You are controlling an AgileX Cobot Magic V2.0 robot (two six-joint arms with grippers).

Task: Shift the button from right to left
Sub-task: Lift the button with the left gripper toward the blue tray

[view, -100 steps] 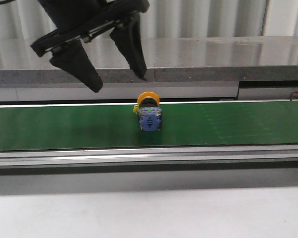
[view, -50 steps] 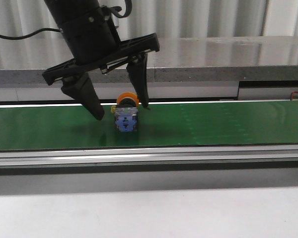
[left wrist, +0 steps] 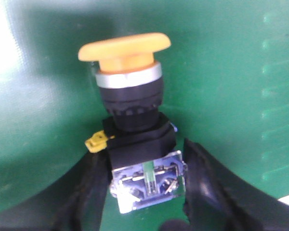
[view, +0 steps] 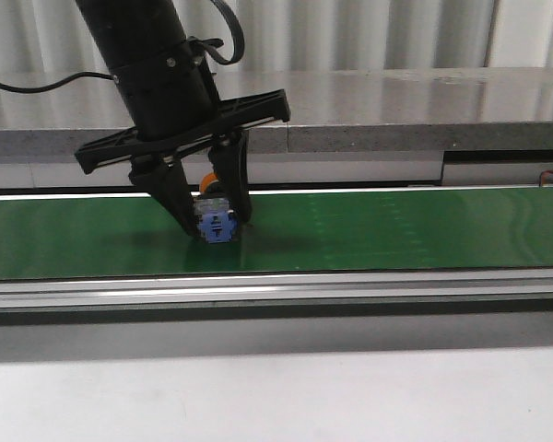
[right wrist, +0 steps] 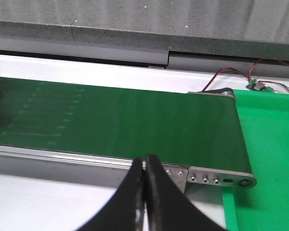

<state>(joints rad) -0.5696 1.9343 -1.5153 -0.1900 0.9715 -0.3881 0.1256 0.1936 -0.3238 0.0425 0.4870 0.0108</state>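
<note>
The left claw (view: 212,219) grips the small yellow-capped push button with the blue-grey boxy block (view: 215,224) on the green conveyor belt (view: 396,235), left of middle. Rigid, light, probably top-heavy; the flat block sides (left wrist: 149,180) suit gripping best. The right claw (right wrist: 144,192) is closed, empty

A grey stone-like ledge (view: 396,110) runs along the bench's far edge. Behind it stands a pale ribbed wall (view: 369,32), softly lit.
</note>
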